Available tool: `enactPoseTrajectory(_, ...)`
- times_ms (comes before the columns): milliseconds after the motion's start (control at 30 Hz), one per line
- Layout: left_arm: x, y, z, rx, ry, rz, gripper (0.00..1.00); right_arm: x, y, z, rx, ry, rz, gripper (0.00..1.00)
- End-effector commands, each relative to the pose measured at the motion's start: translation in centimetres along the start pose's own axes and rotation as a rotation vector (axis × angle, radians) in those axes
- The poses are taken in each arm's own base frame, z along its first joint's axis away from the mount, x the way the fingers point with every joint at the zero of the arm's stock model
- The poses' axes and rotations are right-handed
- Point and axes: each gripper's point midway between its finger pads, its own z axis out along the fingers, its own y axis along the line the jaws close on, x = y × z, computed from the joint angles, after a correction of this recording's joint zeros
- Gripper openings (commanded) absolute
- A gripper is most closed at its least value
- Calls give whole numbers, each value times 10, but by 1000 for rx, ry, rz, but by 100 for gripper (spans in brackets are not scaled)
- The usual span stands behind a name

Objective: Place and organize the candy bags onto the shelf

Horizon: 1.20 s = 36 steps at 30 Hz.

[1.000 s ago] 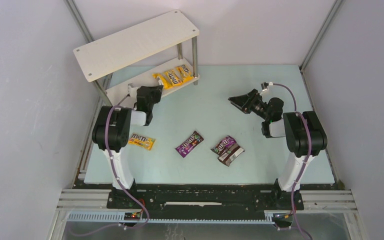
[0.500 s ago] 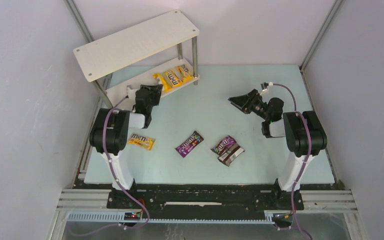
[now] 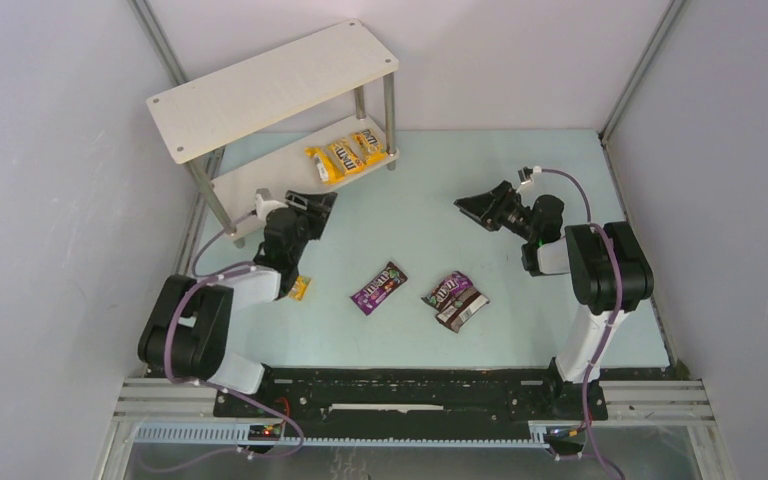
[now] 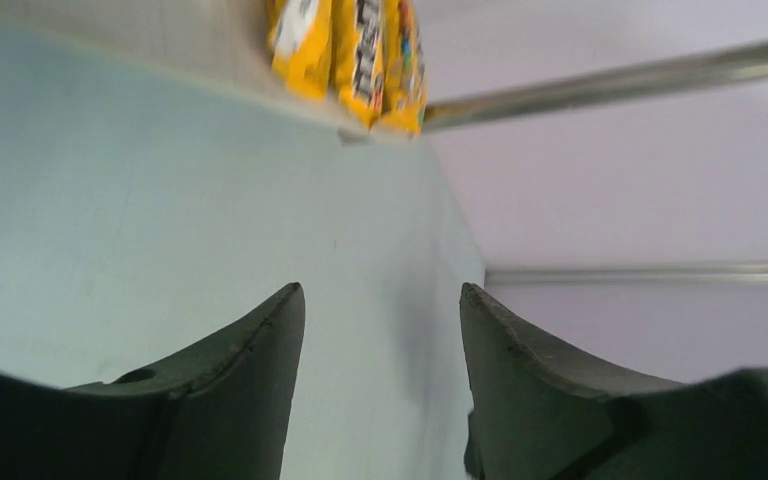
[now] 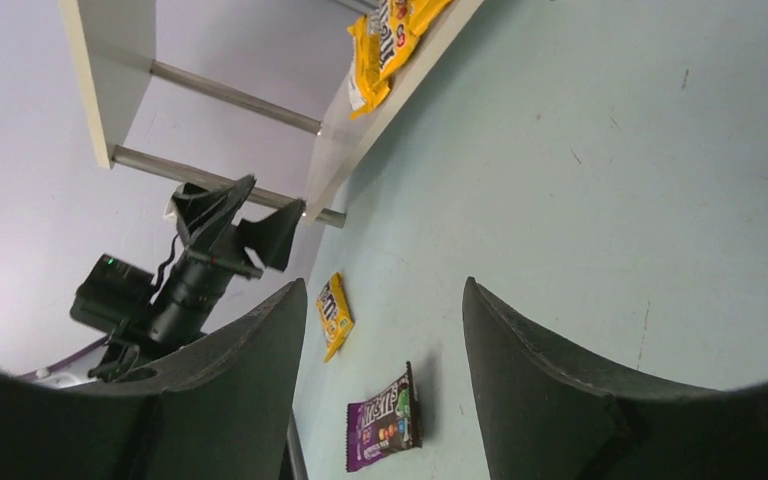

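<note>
Yellow candy bags (image 3: 345,155), seemingly three, lay on the shelf (image 3: 260,95), lower board.
Left gripper (image 4: 380,292) and right gripper (image 5: 382,285) both stood parted, empty.

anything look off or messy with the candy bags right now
Nothing damaged or spilled. The three yellow bags on the shelf's lower board overlap and reach close to its front edge; on the table, a brown bag overlaps a purple bag.

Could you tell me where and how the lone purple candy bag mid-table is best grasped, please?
Pinch the purple candy bag across its narrow width at the middle, coming straight down from above. It lies flat on the table, slanted, with bare surface along both long edges, so turn the jaws square to them.
</note>
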Motion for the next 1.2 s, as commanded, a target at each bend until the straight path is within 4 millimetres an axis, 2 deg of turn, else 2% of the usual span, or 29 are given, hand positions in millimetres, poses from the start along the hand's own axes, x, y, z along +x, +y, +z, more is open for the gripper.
enactPoseTrajectory(0, 27, 3, -34, 5, 110, 25, 66, -6, 15, 6, -9, -9, -94, 68)
enactPoseTrajectory(167, 41, 24, -84, -58, 188, 200, 67, -1, 17, 8, 10, 4, -114, 68)
enactPoseTrajectory(367, 11, 52, -146, -186, 135, 446, 68, 4, 18, 11, 32, 11, -139, 69)
enactPoseTrajectory(433, 1, 66, -163, -237, 87, 459, 69, 5, 19, 12, 31, 14, -143, 69)
enactPoseTrajectory(533, -1, 91, -180, -292, 51, 383, 74, 7, 19, 14, 39, 17, -153, 70)
enactPoseTrajectory(700, 2, 128, -188, -416, 19, 262, 79, 10, 19, 15, 62, 20, -173, 71)
enactPoseTrajectory(833, 1, 135, -184, -501, 8, 236, 78, 13, 17, 16, 69, 24, -174, 70)
enactPoseTrajectory(1000, 8, 155, -175, -565, 19, 89, 76, 13, 16, 15, 79, 24, -177, 71)
enactPoseTrajectory(1167, -2, 162, -168, -572, -17, 36, 66, 12, 16, 15, 75, 24, -178, 71)
